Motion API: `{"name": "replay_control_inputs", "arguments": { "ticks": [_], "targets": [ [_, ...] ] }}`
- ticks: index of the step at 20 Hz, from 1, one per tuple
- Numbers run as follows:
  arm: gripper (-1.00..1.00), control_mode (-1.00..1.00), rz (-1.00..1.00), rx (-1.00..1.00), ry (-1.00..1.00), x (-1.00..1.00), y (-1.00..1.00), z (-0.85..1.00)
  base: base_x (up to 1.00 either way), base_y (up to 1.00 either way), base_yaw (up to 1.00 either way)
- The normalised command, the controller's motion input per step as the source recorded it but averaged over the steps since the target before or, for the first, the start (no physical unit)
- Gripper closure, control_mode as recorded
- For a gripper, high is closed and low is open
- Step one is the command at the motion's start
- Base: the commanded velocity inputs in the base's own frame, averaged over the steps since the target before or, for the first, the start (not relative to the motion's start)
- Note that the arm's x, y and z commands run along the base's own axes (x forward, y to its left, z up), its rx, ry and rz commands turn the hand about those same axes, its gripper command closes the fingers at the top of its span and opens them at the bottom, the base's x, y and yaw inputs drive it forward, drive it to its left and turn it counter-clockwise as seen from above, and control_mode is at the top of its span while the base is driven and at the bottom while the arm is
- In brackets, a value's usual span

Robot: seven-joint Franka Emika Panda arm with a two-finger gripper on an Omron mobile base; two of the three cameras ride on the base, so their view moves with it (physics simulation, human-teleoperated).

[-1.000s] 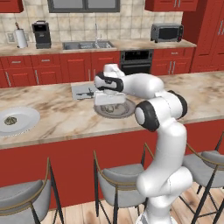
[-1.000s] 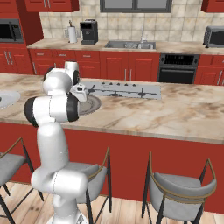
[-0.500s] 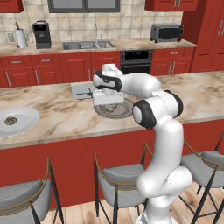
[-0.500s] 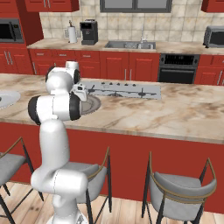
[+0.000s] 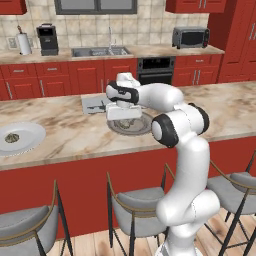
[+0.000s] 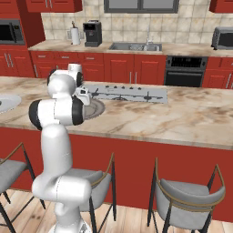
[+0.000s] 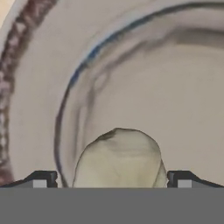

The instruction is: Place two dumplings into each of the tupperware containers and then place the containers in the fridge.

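Note:
A beige dumpling (image 7: 118,155) lies on the round grey plate (image 7: 131,65), right between my two finger tips. My gripper (image 7: 112,179) is open, with a tip on either side of the dumpling and a gap to each. In the left base view the gripper (image 5: 122,114) points down low over the grey plate (image 5: 145,128) on the marble island counter. From the right the gripper (image 6: 84,97) hangs over the same plate (image 6: 95,109). Another dumpling (image 5: 12,137) sits on a white round plate (image 5: 27,134) far to the left. The tupperware containers and the fridge are out of view.
A grey cooktop (image 5: 95,104) is set into the counter just behind the grey plate. Bar stools (image 5: 135,215) stand along the counter's front. Sink, coffee machine and microwave line the back wall counter.
The hand has moved a little to the left over the grey plate and the elbow has shifted slightly. The jaws have stayed open.

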Motion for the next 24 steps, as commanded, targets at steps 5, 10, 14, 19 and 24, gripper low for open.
{"name": "replay_control_inputs", "arguments": {
  "ticks": [5, 10, 14, 19, 24],
  "targets": [
    [-1.0, -1.0, 0.0, 0.0, 0.0, -0.04, -0.03, -0.05, 0.0, 0.0, 0.0],
    [-1.0, -1.0, 0.0, 0.0, 0.0, 0.0, 0.0, -0.21, 0.0, 0.0, 0.0],
    [1.0, -1.0, 0.0, 0.0, 0.0, 0.0, 0.0, -0.02, 0.0, 0.0, 0.0],
    [1.0, -1.0, 0.0, 0.0, 0.0, 0.0, -0.06, 0.04, 0.0, 0.0, 0.0],
    [1.0, -1.0, 0.03, 0.0, -0.01, -0.36, -0.66, 0.48, 0.0, 0.0, 0.0]
  ]
}}
